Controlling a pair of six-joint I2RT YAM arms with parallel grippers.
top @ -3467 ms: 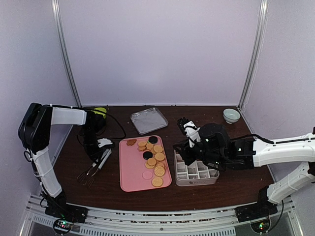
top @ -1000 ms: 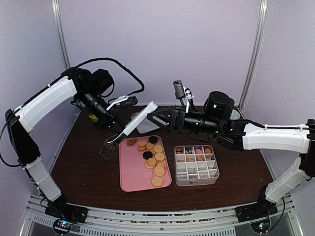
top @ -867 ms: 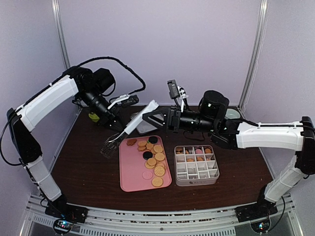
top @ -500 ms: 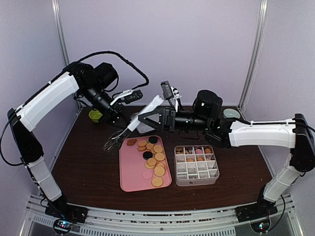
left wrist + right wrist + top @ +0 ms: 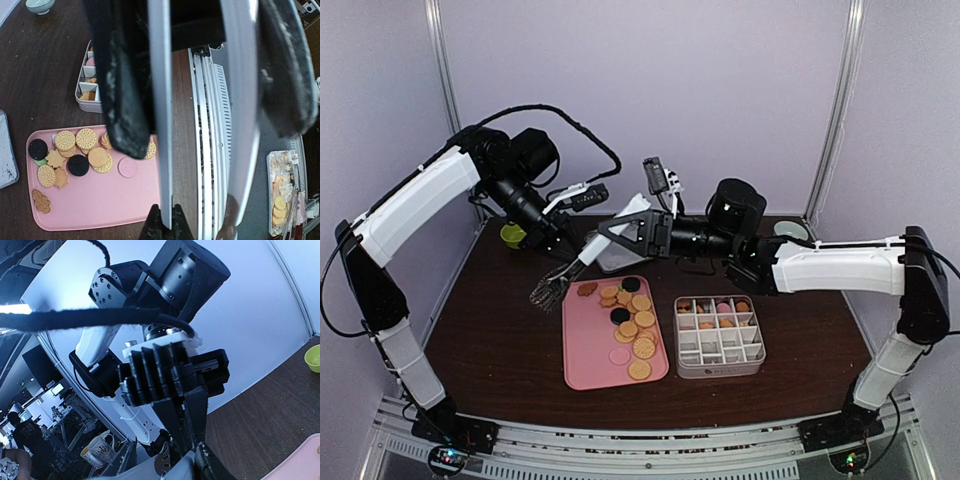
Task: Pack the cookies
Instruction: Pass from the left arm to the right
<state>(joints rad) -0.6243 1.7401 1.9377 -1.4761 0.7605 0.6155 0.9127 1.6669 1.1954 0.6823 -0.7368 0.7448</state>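
Note:
The cookies [image 5: 630, 318] lie in a heap on the pink tray [image 5: 588, 352]; most are round and golden, with some black, brown and pink ones. They also show in the left wrist view [image 5: 85, 150]. Some cookies sit in the back cells of the white divided box [image 5: 720, 370]. My left gripper [image 5: 567, 258] is shut on the metal tongs [image 5: 552, 290] and holds them tilted above the tray's far left corner. My right gripper [image 5: 610, 230] is at the tongs' white handle end. Its fingertips [image 5: 152, 227] stand open on either side of one tong arm [image 5: 161, 150].
A flat metal tray [image 5: 617, 262] lies behind the pink tray, partly hidden by the arms. A green cup [image 5: 512, 235] stands at the far left. A pale bowl [image 5: 788, 230] stands at the far right. The table's front rail [image 5: 210, 150] shows below the tongs.
The left arm lifted the tongs off the table and raised them. The right arm left the box, swung left and up, and its fingers came onto the tongs' handle end.

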